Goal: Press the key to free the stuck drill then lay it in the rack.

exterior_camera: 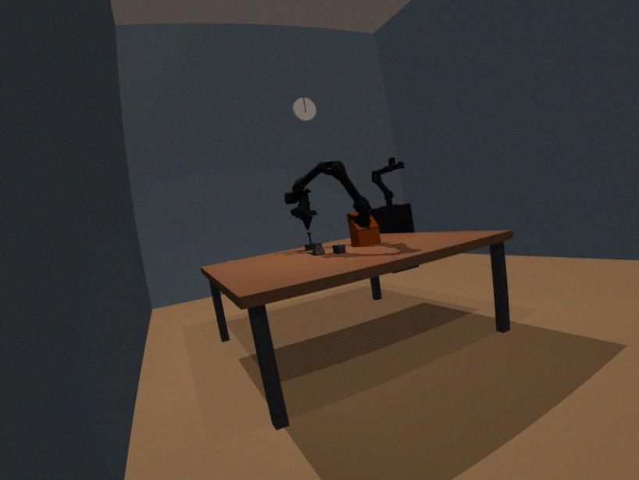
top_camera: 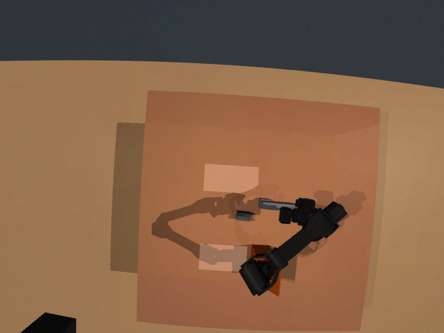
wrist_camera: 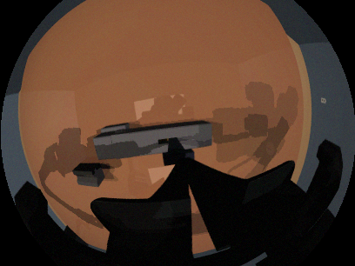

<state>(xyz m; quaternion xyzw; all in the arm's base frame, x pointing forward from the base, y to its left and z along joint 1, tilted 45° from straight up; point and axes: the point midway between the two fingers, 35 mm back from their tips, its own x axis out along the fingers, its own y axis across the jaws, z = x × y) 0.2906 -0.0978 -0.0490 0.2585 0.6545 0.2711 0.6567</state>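
The long grey block [top_camera: 278, 204] [exterior_camera: 313, 246] [wrist_camera: 152, 141] carries 1 dark upright piece [exterior_camera: 309, 238] [wrist_camera: 176, 149], and my jaws [exterior_camera: 308, 228] point down above it, pressed together, inward from the surface's edges [top_camera: 369, 215] [exterior_camera: 376, 267].

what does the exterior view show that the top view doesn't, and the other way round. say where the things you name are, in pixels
only exterior: round white wall clock [exterior_camera: 304, 109], dark table legs [exterior_camera: 265, 361], second black arm [exterior_camera: 381, 185]

only top: pale rectangular patches [top_camera: 231, 175] on the tabletop

both: reddish-brown table [top_camera: 179, 143] [exterior_camera: 226, 274], nearer black arm [top_camera: 296, 243] [exterior_camera: 349, 184], orange slanted block [top_camera: 276, 286] [exterior_camera: 367, 238], long grey block [top_camera: 278, 205] [exterior_camera: 309, 246], small dark grey block [top_camera: 243, 216] [exterior_camera: 339, 248]
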